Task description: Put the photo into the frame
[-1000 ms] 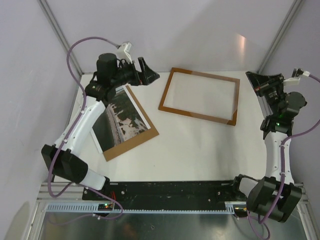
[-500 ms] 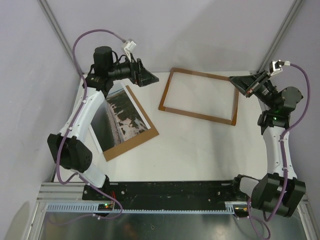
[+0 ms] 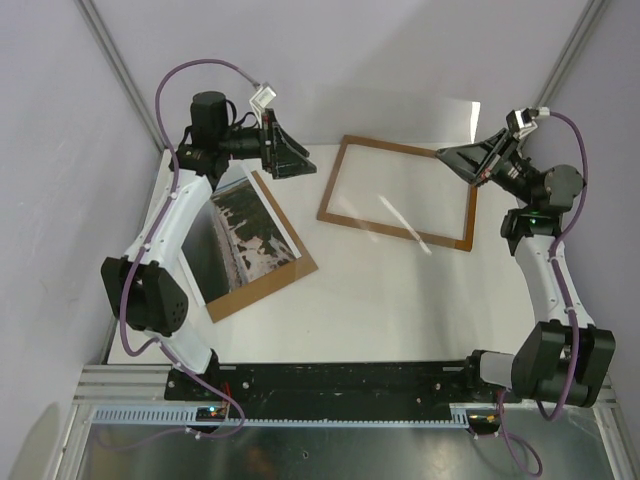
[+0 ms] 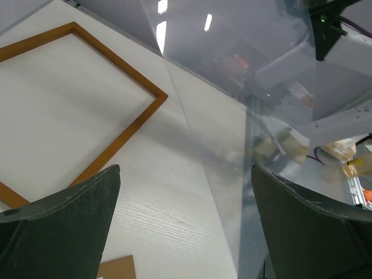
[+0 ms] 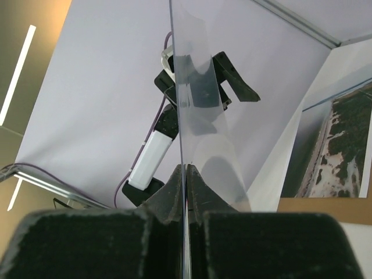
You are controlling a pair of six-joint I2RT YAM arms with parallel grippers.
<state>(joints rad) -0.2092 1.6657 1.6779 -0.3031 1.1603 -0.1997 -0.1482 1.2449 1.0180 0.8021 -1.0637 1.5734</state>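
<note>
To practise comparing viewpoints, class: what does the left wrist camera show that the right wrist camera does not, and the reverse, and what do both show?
Only the left wrist view: the frame, lying flat. Only the right wrist view: the photo, and the right gripper shut on the edge of a clear sheet. Both: that clear sheet, the open left gripper and some brown backing board.

Reddish-brown frame, grey-green photo with white surf, plain brown board, clear sheet, white table.
</note>
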